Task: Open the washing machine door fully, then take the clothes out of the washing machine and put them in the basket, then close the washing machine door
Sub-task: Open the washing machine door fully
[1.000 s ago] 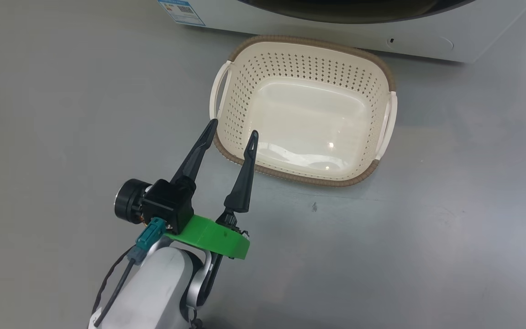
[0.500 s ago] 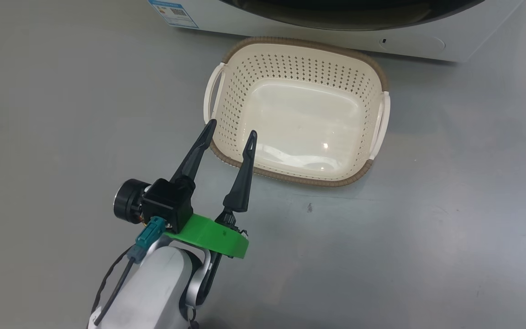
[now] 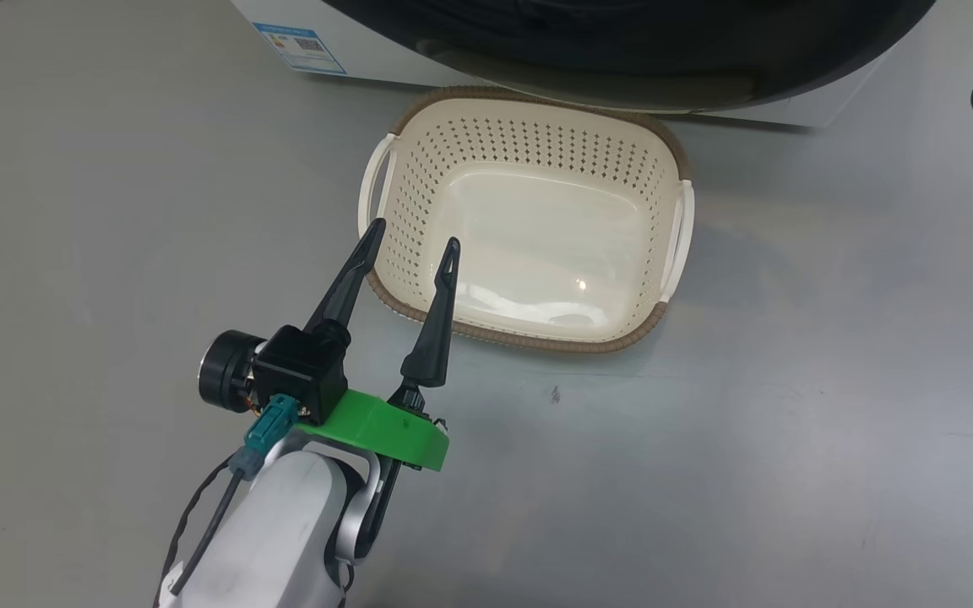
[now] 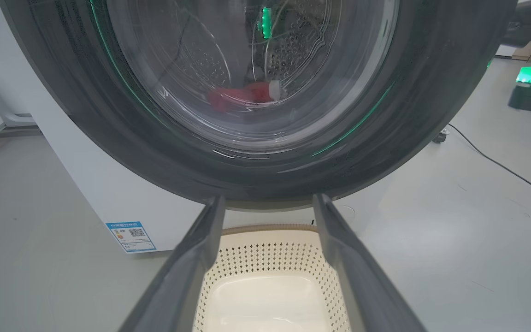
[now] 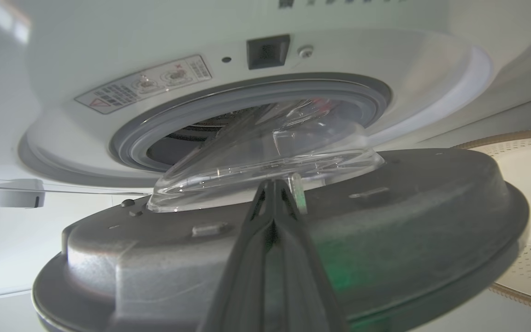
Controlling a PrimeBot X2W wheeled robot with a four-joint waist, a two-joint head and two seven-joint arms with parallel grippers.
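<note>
Washing machine door (image 5: 408, 207), round glossy black with glass bowl, ajar just ahead of closed right pincer (image 5: 273, 184), likely levering it wider; left pincer (image 3: 414, 231) spread, idle.

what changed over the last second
The washing machine door has swung further out and now overhangs the far rim of the basket; the head view has shifted as well. The right gripper is shut at the door's inner face. The left gripper stays open and empty by the basket, which stays empty.
</note>
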